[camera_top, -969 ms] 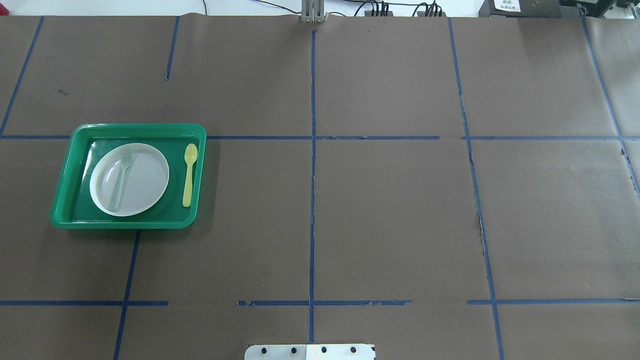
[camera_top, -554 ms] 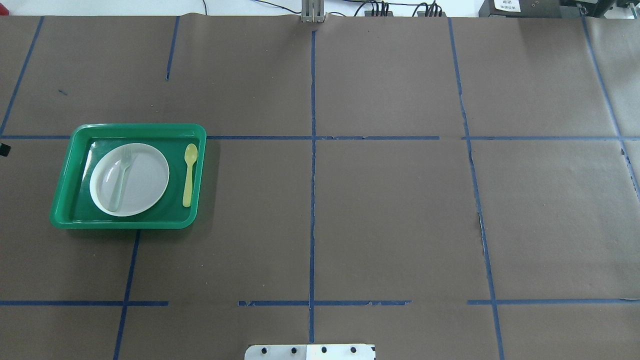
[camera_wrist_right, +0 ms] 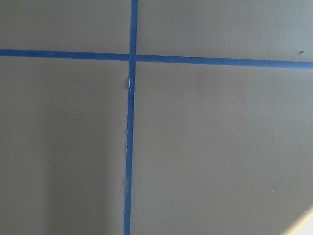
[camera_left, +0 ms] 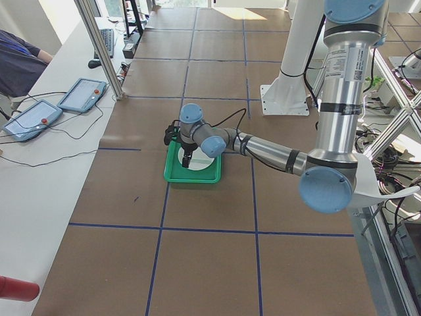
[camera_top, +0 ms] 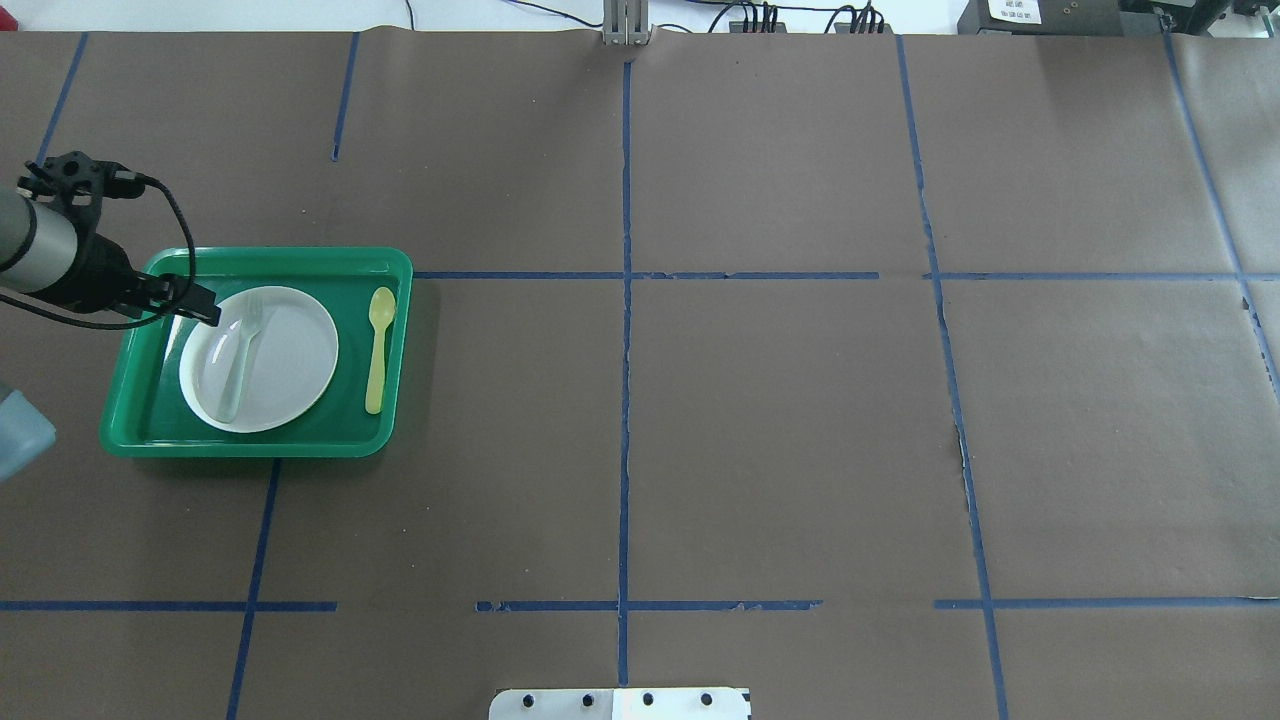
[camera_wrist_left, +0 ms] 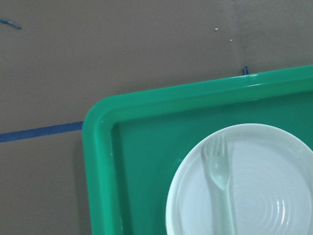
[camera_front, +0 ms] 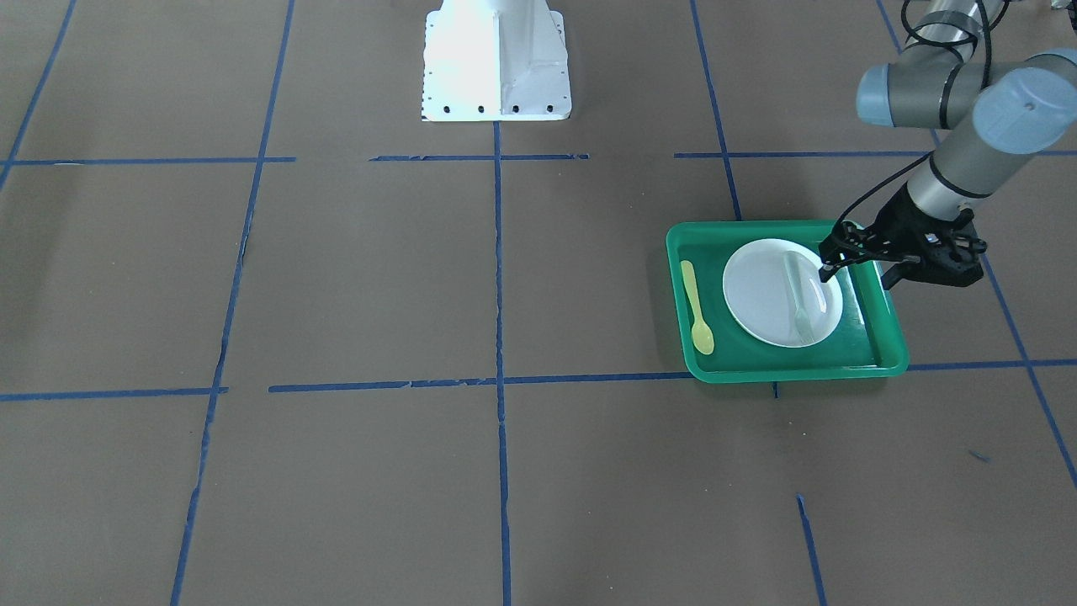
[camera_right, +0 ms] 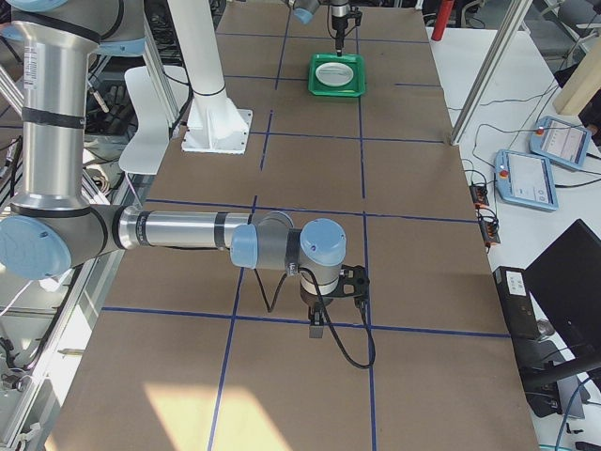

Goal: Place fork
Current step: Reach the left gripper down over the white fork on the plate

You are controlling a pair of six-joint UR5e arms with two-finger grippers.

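**A:** What do I have closest to the base?

**B:** On my screen the right gripper (camera_right: 319, 327) hangs over a blue tape cross (camera_wrist_right: 131, 58) on the brown paper, well apart from the work. Only the side camera shows it, so I cannot tell whether it is parted or closed.

**A:** And further out?

**B:** The green tray (camera_top: 125, 400), with the white plate (camera_top: 290, 350) in it. The yellow spoon (camera_top: 377, 350) is on the tray floor just beside the plate. The fork (camera_top: 240, 360) lies flat on the plate's left half, handle end toward the robot and tines pointing away.

**A:** Where is my left gripper (camera_front: 856, 279)?

**B:** It hovers above the tray's left side, clear of the fork. I see its fingers spread wide with nothing between them.

**A:** How should I take the fork?

**B:** I judge it very light, thin and a little springy. It's slick plastic on a slick plate, so it may skate or flip if one finger touches first. I'd come straight down and pinch across the handle near its middle, where it is narrow and straight. I'd squeeze gently and keep off the tines, which look brittle
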